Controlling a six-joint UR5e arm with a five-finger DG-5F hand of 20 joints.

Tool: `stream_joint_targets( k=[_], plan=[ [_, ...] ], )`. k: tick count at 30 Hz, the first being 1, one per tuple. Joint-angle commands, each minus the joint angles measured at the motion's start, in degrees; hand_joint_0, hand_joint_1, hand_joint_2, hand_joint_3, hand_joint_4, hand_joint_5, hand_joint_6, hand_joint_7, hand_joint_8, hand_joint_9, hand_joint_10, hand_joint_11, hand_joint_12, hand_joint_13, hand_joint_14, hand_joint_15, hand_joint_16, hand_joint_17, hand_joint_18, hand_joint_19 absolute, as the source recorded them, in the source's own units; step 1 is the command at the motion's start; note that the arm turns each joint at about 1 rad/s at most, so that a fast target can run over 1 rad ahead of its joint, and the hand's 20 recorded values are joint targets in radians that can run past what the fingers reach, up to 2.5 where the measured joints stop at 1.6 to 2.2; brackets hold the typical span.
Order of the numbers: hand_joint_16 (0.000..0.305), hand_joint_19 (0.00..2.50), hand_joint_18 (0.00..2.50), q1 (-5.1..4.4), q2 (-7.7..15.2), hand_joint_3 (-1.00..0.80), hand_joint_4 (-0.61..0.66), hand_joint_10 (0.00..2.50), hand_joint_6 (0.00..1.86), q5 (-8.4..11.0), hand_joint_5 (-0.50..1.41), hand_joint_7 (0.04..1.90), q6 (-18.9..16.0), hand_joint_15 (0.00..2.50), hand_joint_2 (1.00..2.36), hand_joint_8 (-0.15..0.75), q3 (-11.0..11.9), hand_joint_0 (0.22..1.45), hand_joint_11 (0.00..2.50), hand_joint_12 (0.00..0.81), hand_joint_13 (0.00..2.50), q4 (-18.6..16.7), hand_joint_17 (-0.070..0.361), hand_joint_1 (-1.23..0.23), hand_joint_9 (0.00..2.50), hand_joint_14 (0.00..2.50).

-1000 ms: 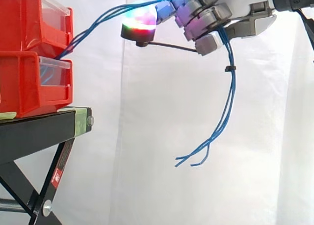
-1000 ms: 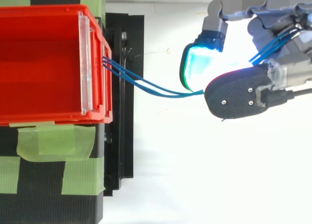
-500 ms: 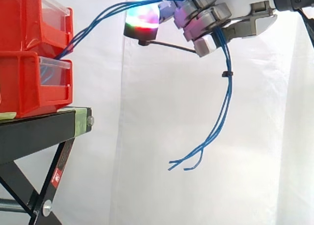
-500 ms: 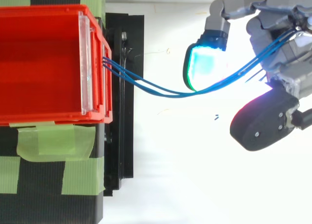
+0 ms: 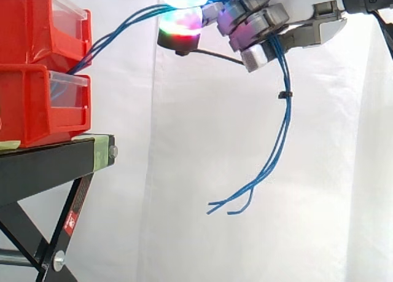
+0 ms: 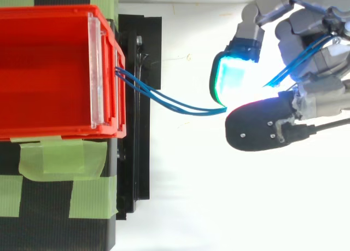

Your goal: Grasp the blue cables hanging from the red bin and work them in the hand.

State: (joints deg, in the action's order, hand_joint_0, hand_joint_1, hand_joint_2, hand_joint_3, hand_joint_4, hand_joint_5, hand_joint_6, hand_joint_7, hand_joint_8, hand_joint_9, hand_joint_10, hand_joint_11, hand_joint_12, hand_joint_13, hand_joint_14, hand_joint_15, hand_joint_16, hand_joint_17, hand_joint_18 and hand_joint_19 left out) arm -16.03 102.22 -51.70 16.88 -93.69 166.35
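Thin blue cables [image 5: 123,25] rise from the front of the red bin [image 5: 37,24] to my hand [image 5: 255,24] at the top of the side view. They pass through its curled fingers, and the loose ends [image 5: 270,153] hang below, bundled by a small black tie. From above, the same blue cables [image 6: 169,102] leave the red bin [image 6: 49,70] and run right into my hand [image 6: 311,65], between a cyan-glowing fingertip [image 6: 232,79] and a dark pad [image 6: 262,128]. My hand is shut on the cables.
Two red bins stand stacked on a black stand [image 5: 55,162] at the left, the lower red bin [image 5: 37,107] under the upper. Green tape [image 6: 60,158] holds the bin to the stand. A white curtain hangs behind.
The dark pad has swung back in under the cables toward the cyan fingertip. The hanging ends have drifted slightly left.
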Motion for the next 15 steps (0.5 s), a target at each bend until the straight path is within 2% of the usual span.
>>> stream_joint_targets(
  k=[1, 2, 3, 4, 5, 6, 7, 8, 9, 10, 11, 12, 13, 14, 15],
  plan=[
    [0.06, 0.56, 1.4, 0.03, -0.01, 0.41, 0.26, 2.5, 1.24, -0.07, 0.02, 0.95, -0.01, 1.75, 1.16, 0.486, 0.0, 1.03, 2.5, 0.555, 1.07, -0.06, 0.135, -0.7, 0.75, 2.5],
    [0.062, 0.62, 1.45, -0.06, -0.01, 0.32, 0.26, 2.5, 1.22, -0.07, 0.04, 0.96, 0.08, 1.77, 1.18, 0.48, 0.0, 0.99, 2.5, 0.561, 1.09, -0.06, 0.139, -0.73, 0.76, 2.5],
    [0.07, 0.63, 1.53, -0.06, -0.01, 0.17, 0.28, 2.5, 1.2, -0.07, 0.06, 0.95, 0.08, 1.76, 1.0, 0.469, 0.0, 0.94, 2.5, 0.569, 1.1, -0.06, 0.156, -0.75, 0.77, 2.5],
    [0.067, 0.65, 1.5, 0.03, -0.01, 0.0, 0.28, 2.5, 1.16, -0.07, 0.07, 0.97, 0.26, 1.75, 1.01, 0.48, 0.0, 0.9, 2.5, 0.572, 1.08, -0.06, 0.151, -0.74, 0.76, 2.5],
    [0.056, 0.84, 1.42, -0.06, -0.01, -0.38, 0.25, 2.5, 1.03, 0.02, 0.09, 1.06, 0.34, 1.82, 1.02, 0.49, 0.0, 0.85, 2.5, 0.567, 1.03, -0.06, 0.126, -0.72, 0.72, 2.5],
    [0.053, 0.91, 1.39, 0.03, -0.01, -0.46, 0.23, 2.5, 1.01, 0.02, 0.09, 1.08, 0.26, 1.84, 1.02, 0.494, 0.0, 0.85, 2.5, 0.562, 1.01, 0.03, 0.119, -0.71, 0.72, 2.5],
    [0.057, 0.8, 1.42, -0.06, -0.01, -0.21, 0.23, 2.5, 1.03, 0.02, 0.08, 1.06, 0.17, 1.78, 1.02, 0.487, 0.0, 0.93, 2.5, 0.561, 1.03, 0.12, 0.127, -0.71, 0.73, 2.5],
    [0.057, 0.78, 1.44, 0.03, -0.01, -0.02, 0.23, 2.5, 1.07, 0.02, 0.05, 1.03, 0.08, 1.78, 1.02, 0.483, 0.0, 0.96, 2.5, 0.561, 1.04, 0.12, 0.128, -0.71, 0.73, 2.5],
    [0.057, 0.53, 1.31, 0.03, -0.01, 0.41, 0.24, 2.5, 1.09, 0.02, 0.09, 1.0, -0.01, 1.71, 1.04, 0.468, 0.0, 1.07, 2.5, 0.556, 1.02, 0.12, 0.129, -0.69, 0.71, 2.5],
    [0.058, 0.48, 1.28, 0.03, -0.01, 0.32, 0.24, 2.5, 1.08, 0.02, 0.11, 1.0, -0.01, 1.72, 1.4, 0.48, 0.0, 0.98, 2.5, 0.521, 1.01, 0.12, 0.13, -0.63, 0.71, 2.5],
    [0.058, 0.47, 1.28, -0.06, -0.01, 0.3, 0.24, 2.5, 1.04, 0.02, 0.14, 1.01, -0.01, 1.68, 1.45, 0.481, 0.0, 0.96, 2.5, 0.525, 1.01, 0.12, 0.13, -0.62, 0.74, 2.5],
    [0.062, 0.62, 1.41, 0.03, -0.01, 0.24, 0.27, 2.5, 0.95, 0.02, 0.19, 1.04, -0.01, 1.75, 1.21, 0.482, 0.0, 0.97, 2.5, 0.542, 1.04, 0.12, 0.14, -0.66, 0.74, 2.5],
    [0.067, 0.64, 1.49, 0.03, -0.01, 0.11, 0.31, 2.5, 0.56, 0.02, 0.27, 1.2, -0.01, 1.76, 1.0, 0.471, 0.0, 0.96, 2.5, 0.556, 1.07, 0.12, 0.151, -0.71, 0.75, 2.5],
    [0.066, 0.66, 1.45, -0.06, -0.01, -0.16, 0.32, 2.5, 0.41, 0.02, 0.3, 1.25, 0.08, 1.75, 1.01, 0.477, 0.0, 0.89, 2.5, 0.558, 1.05, 0.03, 0.148, -0.67, 0.73, 2.5],
    [0.052, 0.93, 1.36, -0.06, -0.01, -0.41, 0.33, 2.5, 0.07, 0.02, 0.38, 1.39, 0.08, 1.81, 1.02, 0.484, 0.0, 0.87, 2.5, 0.538, 0.98, -0.06, 0.116, -0.62, 0.71, 2.5]
  ],
)
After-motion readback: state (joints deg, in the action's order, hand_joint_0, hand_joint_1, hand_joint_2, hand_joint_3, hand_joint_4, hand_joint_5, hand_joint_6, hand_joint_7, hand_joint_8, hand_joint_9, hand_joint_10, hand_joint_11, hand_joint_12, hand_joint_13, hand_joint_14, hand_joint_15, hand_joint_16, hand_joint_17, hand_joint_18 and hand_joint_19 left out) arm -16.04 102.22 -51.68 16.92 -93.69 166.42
